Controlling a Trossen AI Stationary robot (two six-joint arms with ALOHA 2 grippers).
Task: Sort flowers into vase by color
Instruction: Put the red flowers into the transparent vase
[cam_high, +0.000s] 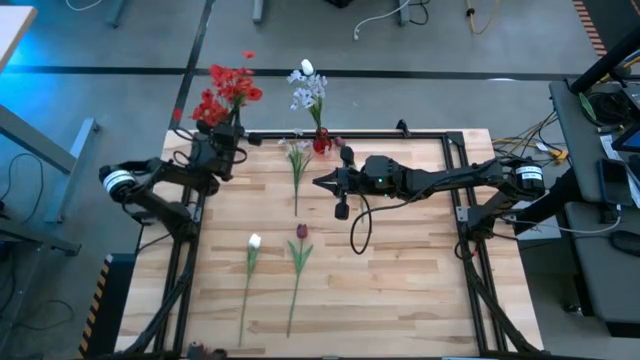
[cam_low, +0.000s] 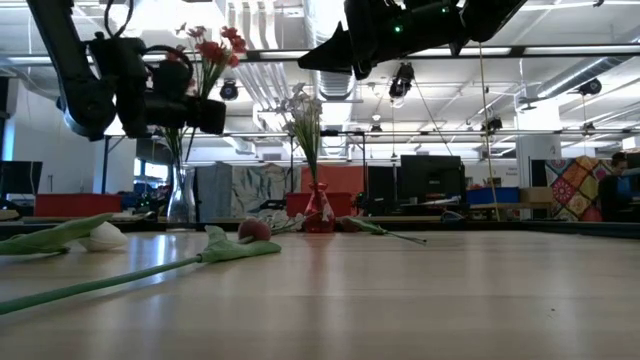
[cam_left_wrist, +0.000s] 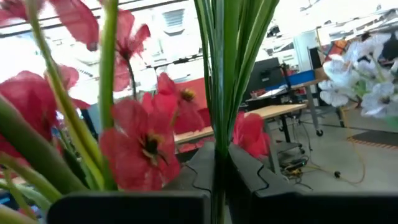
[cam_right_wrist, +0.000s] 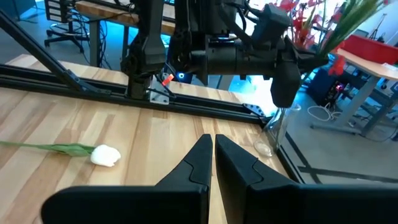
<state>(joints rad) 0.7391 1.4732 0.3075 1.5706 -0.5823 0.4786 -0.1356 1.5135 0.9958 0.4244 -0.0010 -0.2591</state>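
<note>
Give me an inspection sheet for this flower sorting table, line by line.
Surface: wooden table, dry.
Job's things: red flowers in a clear vase; white and pale-blue sprays in a red vase; white bud, dark red tulip, a dark pink flower and a pale flower lying flat.
Clutter: nothing seen.
Grippers: left gripper shut on green stems at the clear vase; right gripper shut, empty, above the table.
Cables: loose on the floor.
Surroundings: desks, monitors.

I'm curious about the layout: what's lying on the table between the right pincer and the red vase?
In the high view, the stretch between the right pincer and the red vase has a dark pink flower lying on it; the pale flower lies just to the side.
</note>
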